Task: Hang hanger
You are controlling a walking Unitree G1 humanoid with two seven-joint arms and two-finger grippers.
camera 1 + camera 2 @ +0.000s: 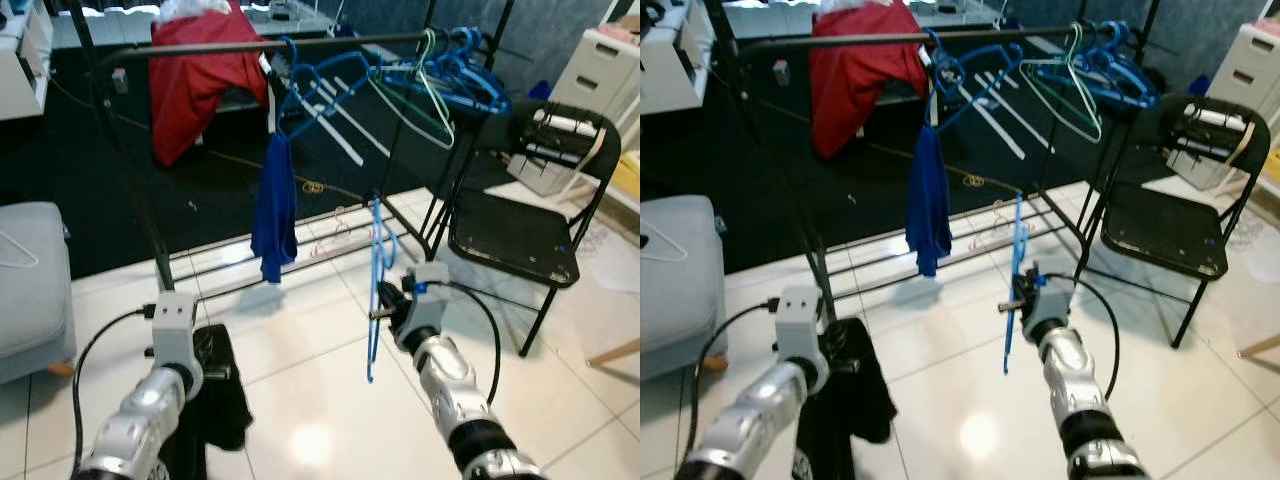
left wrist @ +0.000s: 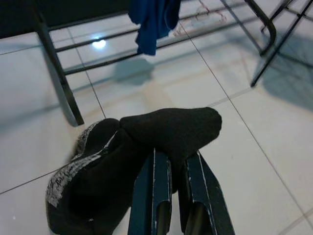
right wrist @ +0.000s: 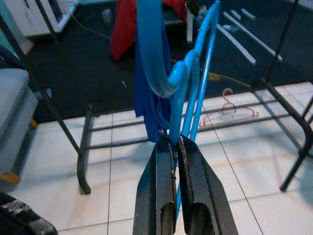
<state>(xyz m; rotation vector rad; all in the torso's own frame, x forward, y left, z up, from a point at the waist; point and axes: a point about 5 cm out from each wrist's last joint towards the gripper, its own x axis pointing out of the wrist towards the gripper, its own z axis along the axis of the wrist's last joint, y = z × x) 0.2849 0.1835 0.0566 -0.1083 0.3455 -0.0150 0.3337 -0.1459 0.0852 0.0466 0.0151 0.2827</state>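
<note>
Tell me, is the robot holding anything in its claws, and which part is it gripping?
Yes. The right gripper pinches a light blue hanger partway along its thin bars, hook end up. The left gripper is shut on a black garment, gripping a fold of the cloth.

Folding chair (image 1: 520,235) in full view at right.

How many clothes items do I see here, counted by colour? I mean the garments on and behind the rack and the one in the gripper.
Red garment draped behind the rack: 1
Blue garment hanging from a hanger: 1
Black garment held by the left gripper: 1
Total: 3
</note>
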